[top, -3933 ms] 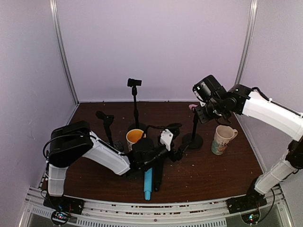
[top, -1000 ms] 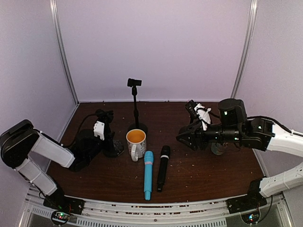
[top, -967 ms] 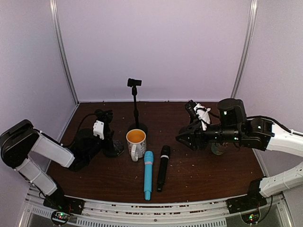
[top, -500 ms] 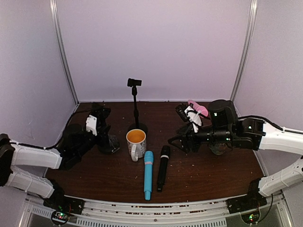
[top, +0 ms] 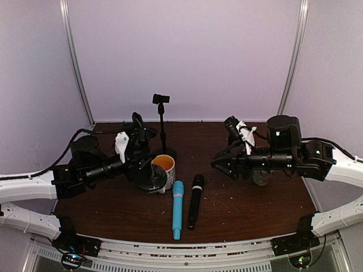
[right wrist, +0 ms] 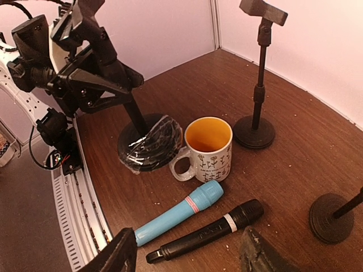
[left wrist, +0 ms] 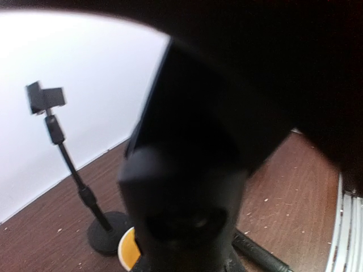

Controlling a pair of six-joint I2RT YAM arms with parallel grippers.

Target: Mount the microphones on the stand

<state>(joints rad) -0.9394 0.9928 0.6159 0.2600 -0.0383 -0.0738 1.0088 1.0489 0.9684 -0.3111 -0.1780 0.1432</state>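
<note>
**Right tool**, fingers spread, hangs just right of the black microphone and blue microphone, lying parallel on the desk, heads toward the mug. The right arm is nearer. **Left tool** pinches a tilted stand.

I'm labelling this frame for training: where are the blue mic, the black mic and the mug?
blue mic [right wrist: 179, 214], right wrist view, middle of the handle.
black mic [right wrist: 205, 232], right wrist view, middle of the handle.
mug [right wrist: 211, 161], right wrist view, outer wall below the rim.
</note>
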